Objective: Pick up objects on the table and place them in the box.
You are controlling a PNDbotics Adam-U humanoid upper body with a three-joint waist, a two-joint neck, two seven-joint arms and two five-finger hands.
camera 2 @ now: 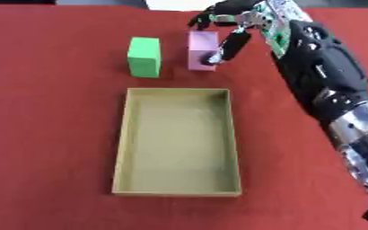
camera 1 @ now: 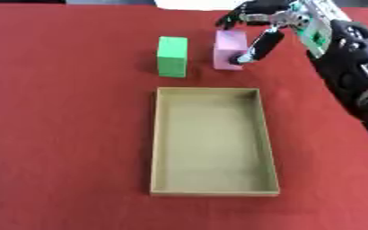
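At upper centre, the right hand (camera 1: 259, 28) holds its thumb and fingers open around the pink rectangular block (camera 1: 229, 44), beside the green rectangular block (camera 1: 172, 56). Lift straight up before swinging toward the shallow tan cardboard box (camera 1: 155, 139), still empty, so the green neighbour stays put.

You have a green block (camera 1: 172, 56), a pink block (camera 1: 229, 49), a tan box (camera 1: 213, 191) and a red tablecloth (camera 1: 61, 134).
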